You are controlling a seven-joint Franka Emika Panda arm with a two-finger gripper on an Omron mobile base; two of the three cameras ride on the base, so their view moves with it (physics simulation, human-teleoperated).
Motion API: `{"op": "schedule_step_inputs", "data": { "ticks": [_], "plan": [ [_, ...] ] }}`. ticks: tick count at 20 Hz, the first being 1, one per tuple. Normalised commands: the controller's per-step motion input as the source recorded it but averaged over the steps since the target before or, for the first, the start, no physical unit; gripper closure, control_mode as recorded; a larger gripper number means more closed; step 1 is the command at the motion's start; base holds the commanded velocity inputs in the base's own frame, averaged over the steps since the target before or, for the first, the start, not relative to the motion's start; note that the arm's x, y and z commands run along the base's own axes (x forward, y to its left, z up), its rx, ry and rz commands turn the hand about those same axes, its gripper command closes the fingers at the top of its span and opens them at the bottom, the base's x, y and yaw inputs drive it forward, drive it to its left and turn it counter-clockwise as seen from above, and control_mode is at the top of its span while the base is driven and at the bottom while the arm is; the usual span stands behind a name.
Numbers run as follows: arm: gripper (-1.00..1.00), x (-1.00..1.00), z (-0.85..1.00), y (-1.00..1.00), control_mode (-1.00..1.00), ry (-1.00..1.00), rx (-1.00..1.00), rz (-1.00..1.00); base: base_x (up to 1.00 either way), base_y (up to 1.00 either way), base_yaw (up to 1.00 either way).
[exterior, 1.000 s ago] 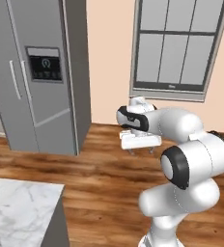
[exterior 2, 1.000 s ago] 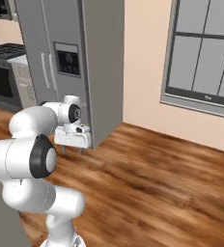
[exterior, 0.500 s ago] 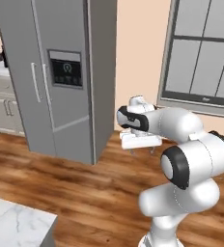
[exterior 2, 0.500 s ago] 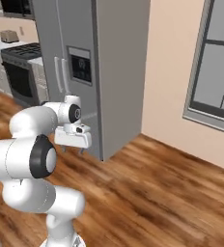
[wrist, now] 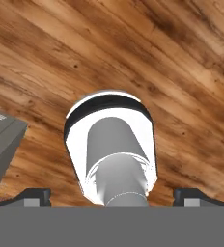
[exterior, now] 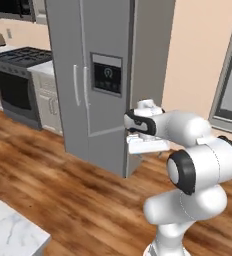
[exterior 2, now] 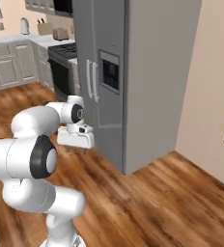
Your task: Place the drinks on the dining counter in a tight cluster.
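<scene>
left base view: the arm point(exterior: 198, 165) is folded at mid-height in front of a grey refrigerator point(exterior: 100, 75), its gripper point(exterior: 147, 146) pointing down over the wood floor point(exterior: 63, 185) with nothing in it; a corner of the white marble worktop point(exterior: 10, 232) shows at the lower left (no drinks stand on the visible part), and a black stove point(exterior: 18, 82) with pale cabinets sits further back on the left. right base view: the same gripper point(exterior 2: 76, 138) hangs beside the refrigerator point(exterior 2: 128, 72) doors, clear of them, above bare floor point(exterior 2: 157, 202); the stove point(exterior 2: 63, 67) and a run of cabinets point(exterior 2: 10, 67) lie behind. hand view: the camera looks straight down at floorboards point(wrist: 172, 62), and the two dark fingertips point(wrist: 34, 197) sit at opposite sides of the lower edge, so the jaws stand wide apart and empty; a grey side of the counter point(wrist: 0, 144) shows at the left.
</scene>
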Motion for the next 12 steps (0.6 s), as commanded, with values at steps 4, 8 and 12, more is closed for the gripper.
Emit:
{"op": "schedule_step_inputs", "data": {
  "ticks": [4, 8, 12],
  "plan": [
    [-1.0, 0.0, 0.0, 0.0, 1.0, 0.0, 0.0, 0.0, 0.55, -0.07, 0.64],
    [-1.0, 0.0, 0.0, 0.0, 1.0, 0.0, 0.0, 0.0, 0.66, -0.07, 0.49],
    [-1.0, 0.0, 0.0, 0.0, 1.0, 0.0, 0.0, 0.0, 0.85, -0.1, 0.23]
  ]
}}
